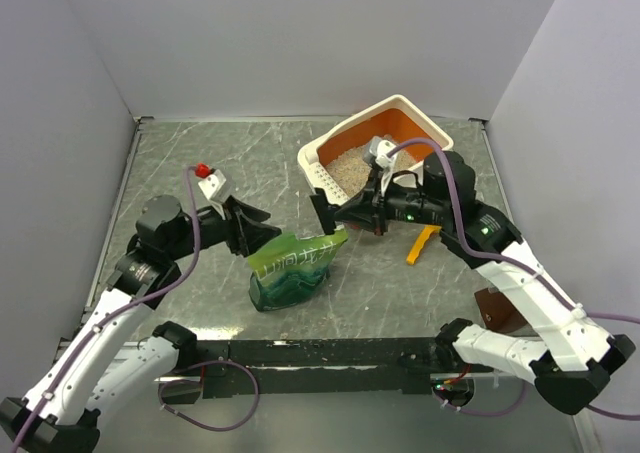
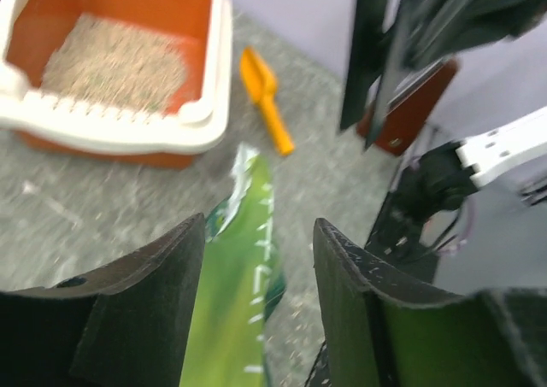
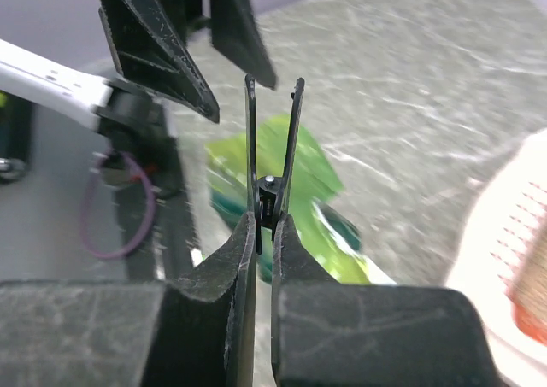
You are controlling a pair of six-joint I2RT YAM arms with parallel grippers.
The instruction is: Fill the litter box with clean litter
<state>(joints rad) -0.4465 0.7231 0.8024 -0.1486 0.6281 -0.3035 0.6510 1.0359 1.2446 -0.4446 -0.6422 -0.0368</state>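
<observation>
Top external: litter box (image 1: 400, 125), clean litter (image 1: 345, 165) inside, at the back, just right of centre. Left gripper (image 2: 259, 225) open over green bag (image 1: 290, 268); right gripper (image 3: 265, 229) clenches black clip (image 3: 295, 122). Risk: unheld bag topples, spilling litter.

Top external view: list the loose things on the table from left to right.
Green bag → orange scoop → dark brown object at the right. The litter box, farther back, spans from over the bag to past the scoop, so it has no clear place in the order.
</observation>
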